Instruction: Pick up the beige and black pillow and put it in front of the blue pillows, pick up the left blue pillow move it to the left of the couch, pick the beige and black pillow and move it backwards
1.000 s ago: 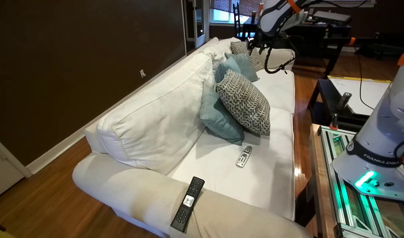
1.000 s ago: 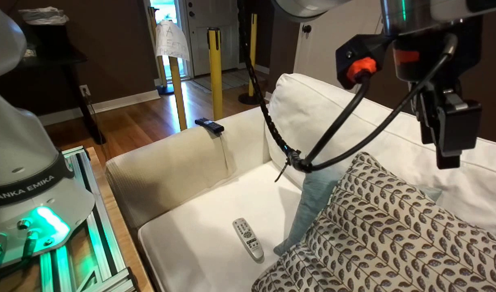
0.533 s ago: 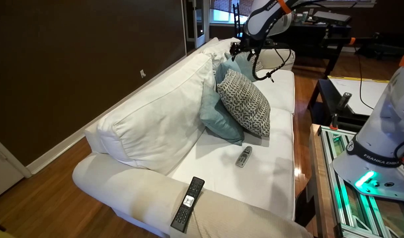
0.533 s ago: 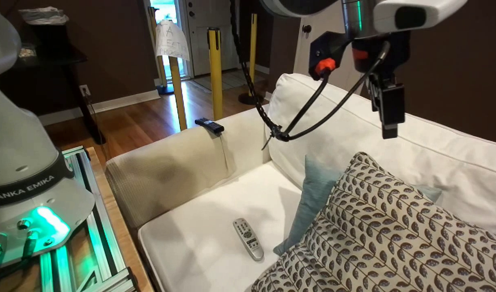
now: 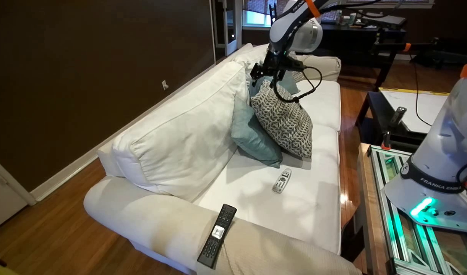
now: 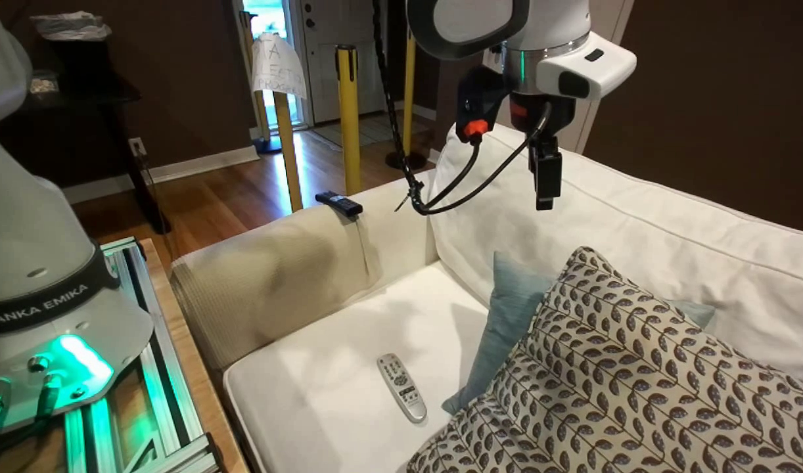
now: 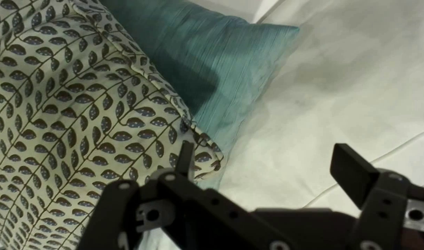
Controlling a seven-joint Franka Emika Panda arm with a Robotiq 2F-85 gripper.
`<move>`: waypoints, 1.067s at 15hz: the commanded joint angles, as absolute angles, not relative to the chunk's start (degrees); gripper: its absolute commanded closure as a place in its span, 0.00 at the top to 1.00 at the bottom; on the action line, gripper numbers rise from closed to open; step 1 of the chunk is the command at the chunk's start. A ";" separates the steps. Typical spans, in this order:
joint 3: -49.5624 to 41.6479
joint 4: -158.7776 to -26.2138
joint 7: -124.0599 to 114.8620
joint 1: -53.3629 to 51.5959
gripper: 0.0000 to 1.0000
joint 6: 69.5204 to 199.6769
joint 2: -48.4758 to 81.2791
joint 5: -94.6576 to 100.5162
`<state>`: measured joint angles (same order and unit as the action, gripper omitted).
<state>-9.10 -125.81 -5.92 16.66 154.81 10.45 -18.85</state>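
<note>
The beige and black pillow (image 6: pixel 625 368) leans on the couch (image 5: pixel 313 214), its leaf pattern filling the left of the wrist view. Partly behind it is a blue pillow (image 5: pixel 252 133), whose corner sticks out toward the silver remote. Farther along the couch shows another blue pillow (image 5: pixel 291 82), partly covered by the arm. My gripper (image 7: pixel 264 147) is open, its fingers wide apart and holding nothing. It hangs in the air above the pillows, near the back cushion. In the wrist view the left finger (image 7: pixel 186 156) overlaps the patterned pillow's corner; white cushion shows between the fingers.
A silver remote (image 6: pixel 401 387) lies on the seat. On the armrest rests a black remote (image 5: pixel 217 235). A white back cushion (image 5: pixel 187 130) rises behind the pillows. The cable (image 6: pixel 434 210) loops below the wrist. Beside the seat stands the robot's table (image 6: pixel 171 341).
My arm has swung leftward in both exterior views, coming lower and nearer the patterned pillow in one of them. The pillows and both remotes have stayed where they were.
</note>
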 commanded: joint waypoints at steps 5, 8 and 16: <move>-10.51 -123.65 -9.19 15.59 1.00 155.87 15.00 -18.61; -11.11 -122.26 -14.64 13.92 1.00 159.48 20.20 -17.00; -12.96 -110.35 -25.47 7.45 1.00 160.72 37.25 -14.87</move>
<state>-11.44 -116.71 -22.04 9.68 162.51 30.97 -16.05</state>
